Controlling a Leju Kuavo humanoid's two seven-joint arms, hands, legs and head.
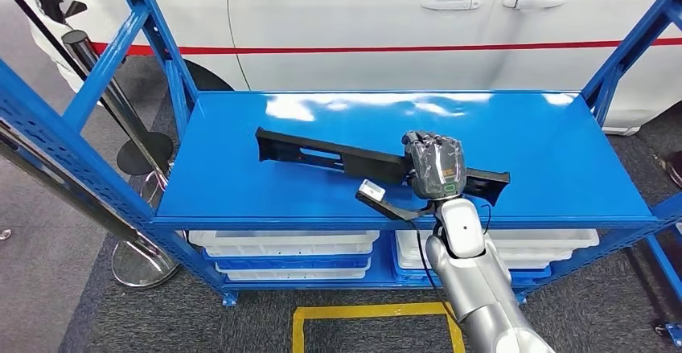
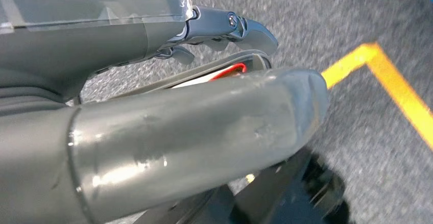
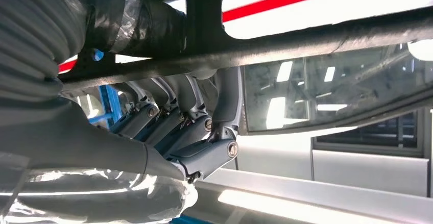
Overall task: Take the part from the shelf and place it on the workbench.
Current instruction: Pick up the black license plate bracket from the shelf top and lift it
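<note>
A long black part is held up slantwise above the blue shelf top, reaching from the middle left towards the right front. My right hand sits over its right portion. In the right wrist view my right hand's fingers curl around the part's dark bar, gripping it. My left hand hangs above the grey carpet with its thumb stretched out and nothing in it.
A white car with a red stripe stands right behind the shelf. White bins fill the level below. Blue uprights frame both sides, and a metal stanchion stands at the left. A yellow floor line marks the carpet in front.
</note>
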